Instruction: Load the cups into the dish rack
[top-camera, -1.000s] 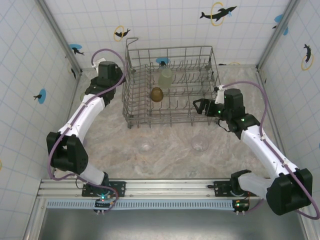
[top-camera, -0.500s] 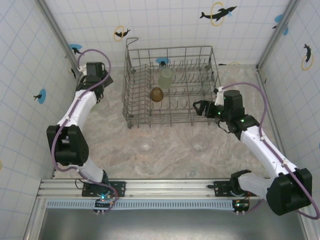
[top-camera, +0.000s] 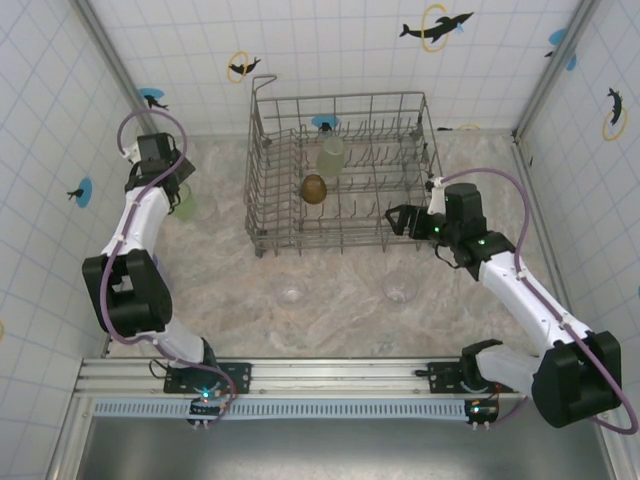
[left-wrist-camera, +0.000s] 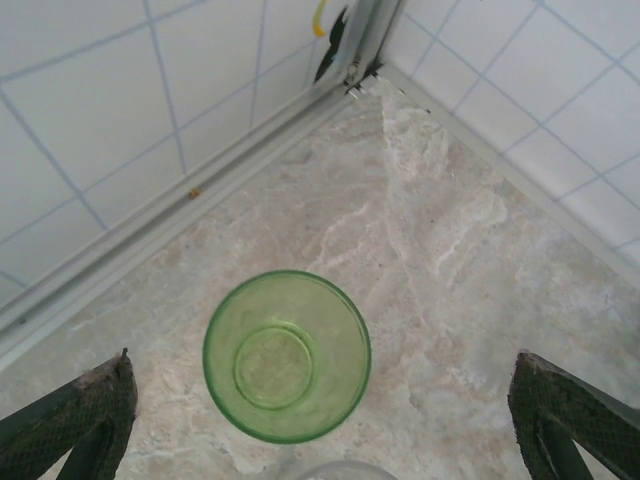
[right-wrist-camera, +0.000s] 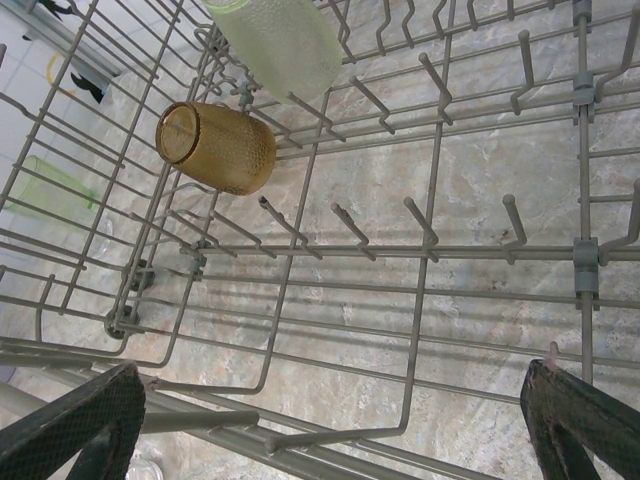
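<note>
Top view, hard to see: the left gripper (top-camera: 177, 193) has its fingers masked by its own wrist; a clear cup (top-camera: 291, 293) and a second clear cup (top-camera: 400, 289) are faint outlines on the marble table (top-camera: 340, 325).
Top view, grippers: the left gripper hangs over a bright green cup (top-camera: 187, 206) by the left wall, well apart from the dish rack (top-camera: 254, 205). The right gripper (top-camera: 393, 216) is at the rack's near right corner.
Top view, rack load: an amber cup (top-camera: 314, 188) and a pale green cup (top-camera: 331, 157) sit among the tines.
Left wrist, cut off: a clear rim (left-wrist-camera: 335, 470) is sliced by the bottom edge.
Left wrist, gripper: the left gripper (left-wrist-camera: 322, 365) is spread wide, one finger either side of the upright bright green cup (left-wrist-camera: 287, 355), touching nothing.
Left wrist, around: tiled walls meet at a metal corner post (left-wrist-camera: 365, 40).
Right wrist, hard to see: the bright green cup (right-wrist-camera: 55, 185) blurs behind the rack's far wires.
Right wrist, gripper: the right gripper (right-wrist-camera: 335, 400) is wide apart and empty above the dish rack (right-wrist-camera: 420, 300).
Right wrist, rack load: the amber cup (right-wrist-camera: 217, 147) lies tilted on the tines, and the pale green cup (right-wrist-camera: 280, 40) is just beyond it.
</note>
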